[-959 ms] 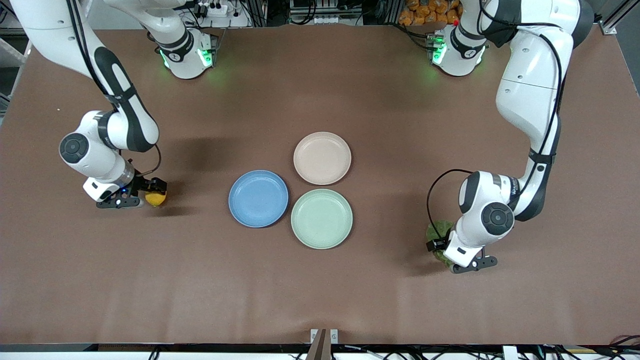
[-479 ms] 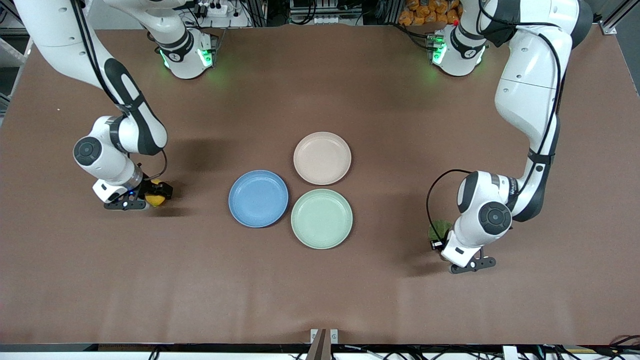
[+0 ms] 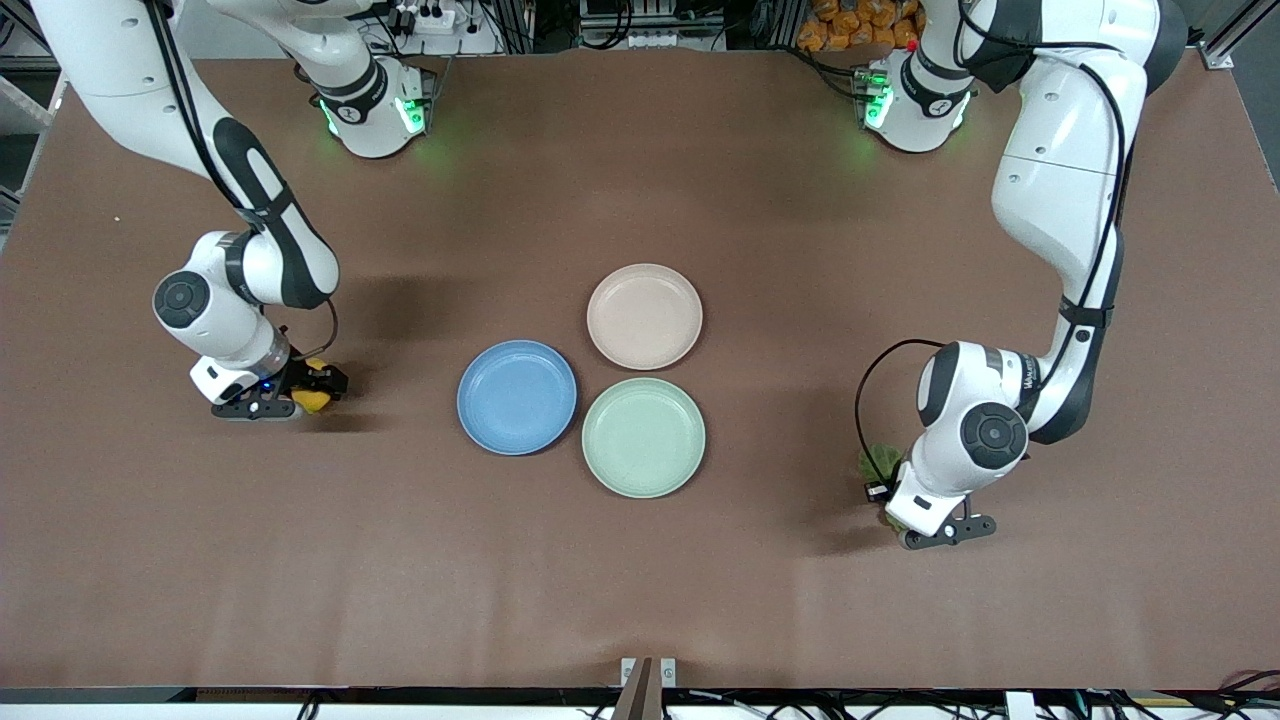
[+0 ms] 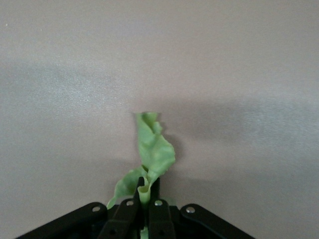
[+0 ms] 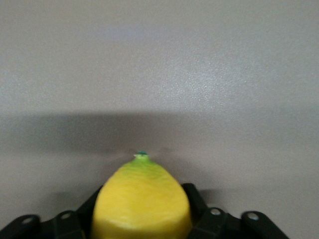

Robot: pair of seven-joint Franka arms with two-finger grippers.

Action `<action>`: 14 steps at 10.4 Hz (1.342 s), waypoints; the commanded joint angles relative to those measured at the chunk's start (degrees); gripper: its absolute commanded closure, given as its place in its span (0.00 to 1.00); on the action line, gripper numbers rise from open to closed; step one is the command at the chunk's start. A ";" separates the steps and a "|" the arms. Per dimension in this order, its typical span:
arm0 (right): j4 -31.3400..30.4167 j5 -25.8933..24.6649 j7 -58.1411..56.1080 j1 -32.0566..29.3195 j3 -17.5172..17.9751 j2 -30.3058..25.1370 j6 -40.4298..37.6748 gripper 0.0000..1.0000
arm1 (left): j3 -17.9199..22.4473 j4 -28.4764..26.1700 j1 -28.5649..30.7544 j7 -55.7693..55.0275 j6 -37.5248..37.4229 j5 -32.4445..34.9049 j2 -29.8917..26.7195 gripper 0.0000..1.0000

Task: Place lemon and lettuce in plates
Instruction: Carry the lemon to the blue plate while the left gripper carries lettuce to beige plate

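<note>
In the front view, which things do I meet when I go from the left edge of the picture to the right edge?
right gripper closing on the lemon → blue plate → beige-pink plate and mint-green plate, level with each other → lettuce, pinched by the left gripper

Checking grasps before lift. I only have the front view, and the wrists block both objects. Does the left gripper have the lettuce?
Observer: Yes. In the left wrist view the left gripper is shut on the lettuce at its narrow end, and the leaf sticks out past the fingertips.
Operator: Right side?
Observer: The right gripper has the lemon between its fingers, one on each flank.
Operator: Lemon orientation?
Observer: Its green-tipped end points away from the wrist.
</note>
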 commanded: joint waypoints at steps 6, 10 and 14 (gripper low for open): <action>5.67 0.09 0.60 0.16 3.78 -2.23 -9.86 1.00 | -4.71 -18.53 -0.34 -5.70 -0.35 1.25 -16.78 1.00; 12.35 0.09 3.93 1.30 10.11 -2.14 -12.86 1.00 | -11.30 -20.38 -1.29 -18.69 -0.62 1.43 -18.71 1.00; 17.55 -0.52 17.44 7.97 12.93 1.45 -13.49 1.00 | -13.42 -20.83 -9.28 -36.34 -2.29 1.43 -19.43 1.00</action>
